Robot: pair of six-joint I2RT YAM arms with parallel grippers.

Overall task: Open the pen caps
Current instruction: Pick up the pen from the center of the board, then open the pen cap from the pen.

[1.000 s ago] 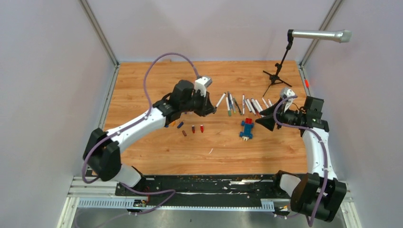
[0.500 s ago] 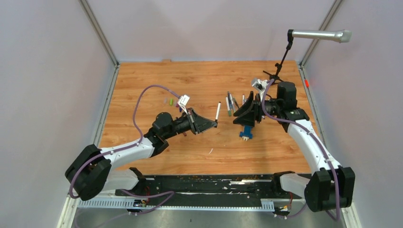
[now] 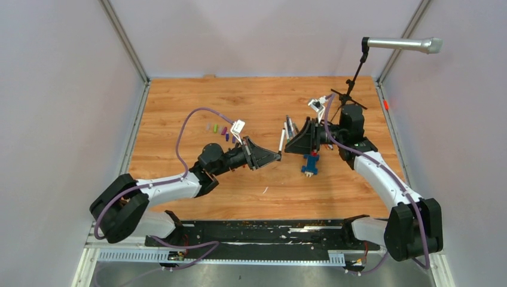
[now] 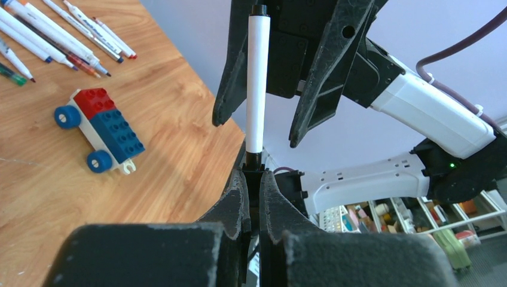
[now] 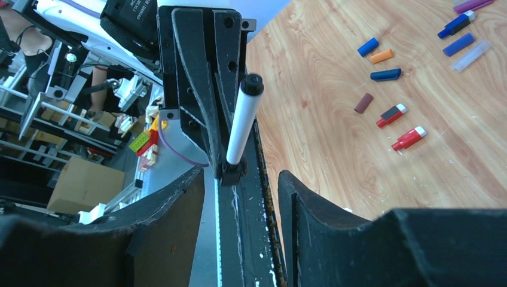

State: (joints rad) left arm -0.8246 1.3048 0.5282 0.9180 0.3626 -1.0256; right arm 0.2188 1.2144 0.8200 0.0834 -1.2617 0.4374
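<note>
The pen caps point(image 5: 385, 75) are scattered loose, lying flat, on the left of the scene. A light blue cap point(image 5: 367, 46), an orange cap point(image 5: 381, 57), a dark blue cap and a brown cap point(image 5: 363, 103) are grouped together. Two red caps point(image 5: 408, 138) with white ends are set just right of them. A purple cap point(image 5: 471, 5) and a clear cap point(image 5: 472, 55) are seen farther back.

left claw point(image 3: 278, 156) clamped shut, right claw point(image 3: 287, 147) parted, tips facing, nearly meeting
</note>
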